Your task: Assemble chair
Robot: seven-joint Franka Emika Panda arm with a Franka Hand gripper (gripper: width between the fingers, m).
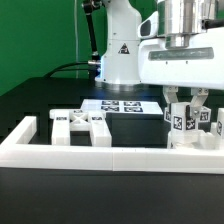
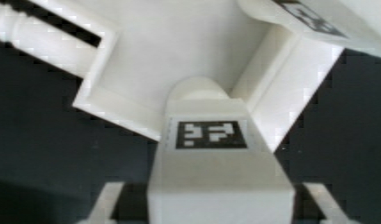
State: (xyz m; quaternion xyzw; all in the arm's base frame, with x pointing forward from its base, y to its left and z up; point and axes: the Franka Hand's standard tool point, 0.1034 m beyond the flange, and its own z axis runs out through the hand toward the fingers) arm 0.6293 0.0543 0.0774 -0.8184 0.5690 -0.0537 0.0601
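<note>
The gripper [image 1: 186, 114] is clamped on a tagged chair part [image 1: 186, 125], low beside the border frame [image 1: 110, 156] at about three o'clock in the exterior view. The other chair pieces [image 1: 80, 124] lie at nine o'clock from it. The step in hand looks like positioning this part, and the next move likely calls for letting go of it where it sits.

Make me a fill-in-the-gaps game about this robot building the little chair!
The gripper is shut on a white chair part at the exterior view's ____ side.
The table under the parts is coloured ____.
The backdrop is coloured ____.
Missing words: right; black; green.
</note>
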